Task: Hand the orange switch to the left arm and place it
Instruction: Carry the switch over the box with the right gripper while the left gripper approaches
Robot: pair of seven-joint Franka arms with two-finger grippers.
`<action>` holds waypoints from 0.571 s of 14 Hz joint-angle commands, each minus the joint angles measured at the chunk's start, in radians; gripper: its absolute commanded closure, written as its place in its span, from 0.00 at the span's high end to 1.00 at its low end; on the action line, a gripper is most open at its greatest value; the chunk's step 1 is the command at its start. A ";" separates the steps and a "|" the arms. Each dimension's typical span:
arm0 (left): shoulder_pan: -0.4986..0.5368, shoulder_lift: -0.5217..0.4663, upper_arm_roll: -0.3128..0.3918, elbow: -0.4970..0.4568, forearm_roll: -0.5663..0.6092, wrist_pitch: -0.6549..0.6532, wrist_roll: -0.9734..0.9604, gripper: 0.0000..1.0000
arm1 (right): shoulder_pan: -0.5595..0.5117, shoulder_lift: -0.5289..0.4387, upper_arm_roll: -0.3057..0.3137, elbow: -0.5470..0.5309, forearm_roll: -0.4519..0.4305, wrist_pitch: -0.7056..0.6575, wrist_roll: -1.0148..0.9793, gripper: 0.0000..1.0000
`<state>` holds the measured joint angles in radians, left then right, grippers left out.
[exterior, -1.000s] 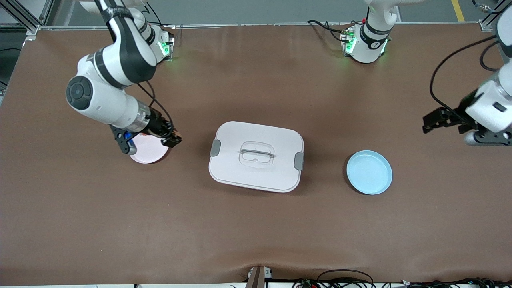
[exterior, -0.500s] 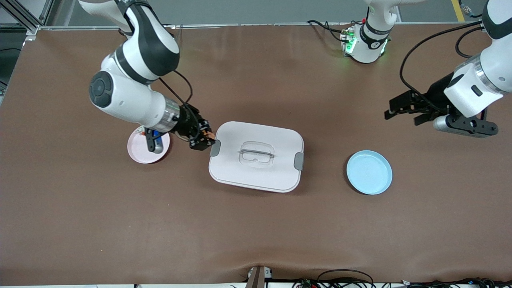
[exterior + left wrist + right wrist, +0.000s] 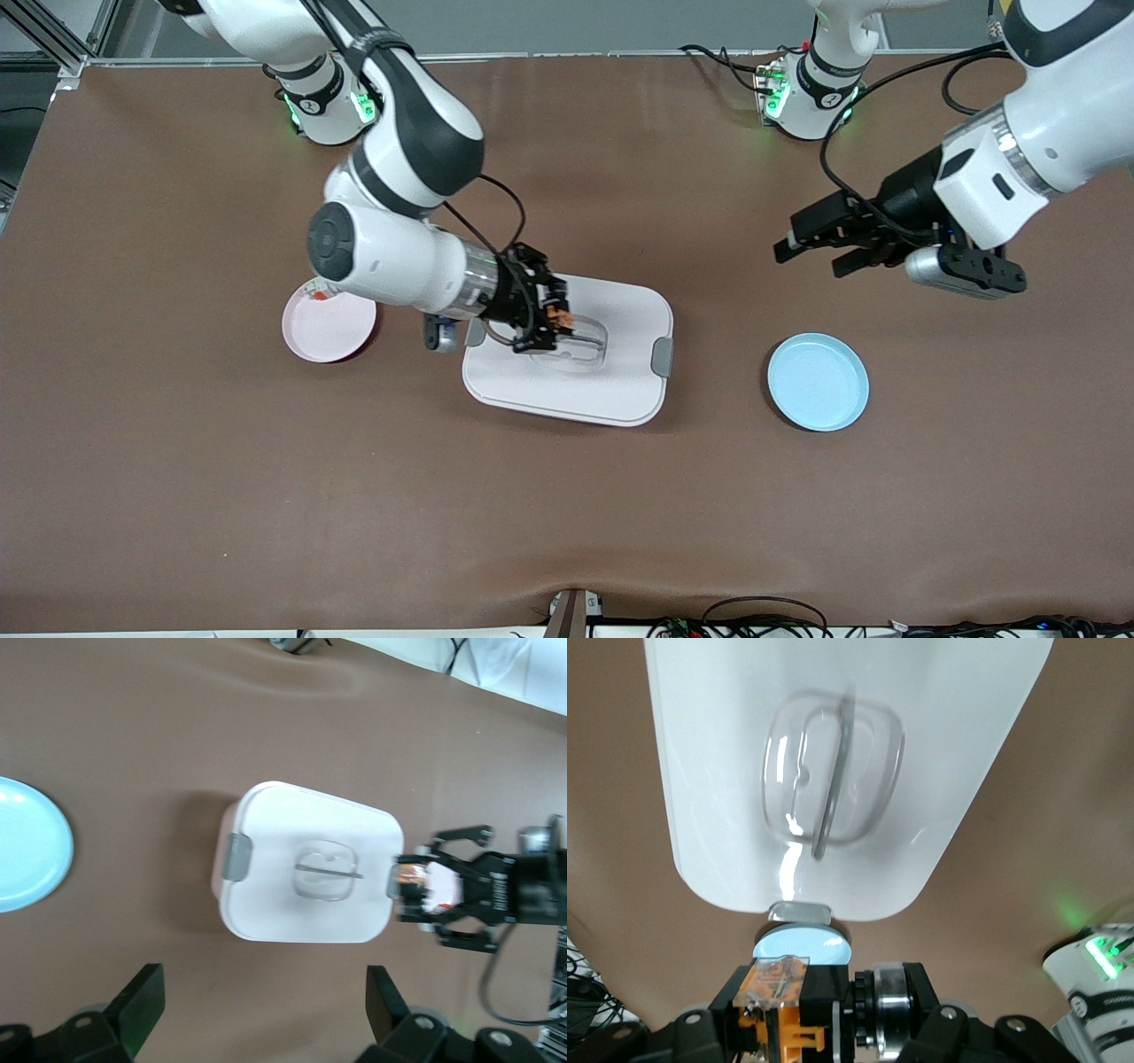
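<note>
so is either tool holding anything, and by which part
The right tool, over the box, grips the orange switch by its sides. The left tool is open and empty.

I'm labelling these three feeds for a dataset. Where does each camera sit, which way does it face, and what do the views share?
Front view: high across the table, facing both arm bases; shows both arms, the right gripper holding the orange switch over the box.
Left wrist view: on the left arm, looking down; the left gripper shows open.
Right wrist view: on the right arm, looking down at the lid.
All three share the box.
</note>
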<state>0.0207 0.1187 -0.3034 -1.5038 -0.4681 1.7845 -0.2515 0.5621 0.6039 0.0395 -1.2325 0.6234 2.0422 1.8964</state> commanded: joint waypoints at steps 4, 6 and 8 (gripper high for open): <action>-0.007 0.048 -0.034 -0.001 -0.027 0.073 -0.015 0.90 | 0.071 0.070 0.005 0.140 0.024 0.082 0.190 0.00; -0.024 0.067 -0.034 -0.001 -0.026 0.117 -0.015 0.86 | 0.073 0.074 0.028 0.165 0.025 0.122 0.246 0.00; -0.031 0.094 -0.034 -0.001 -0.026 0.163 -0.014 0.83 | 0.091 0.076 0.046 0.174 0.024 0.167 0.283 0.00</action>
<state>-0.0013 0.1952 -0.3350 -1.5067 -0.4740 1.9077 -0.2614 0.6394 0.6547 0.0712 -1.1093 0.6294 2.1823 2.1317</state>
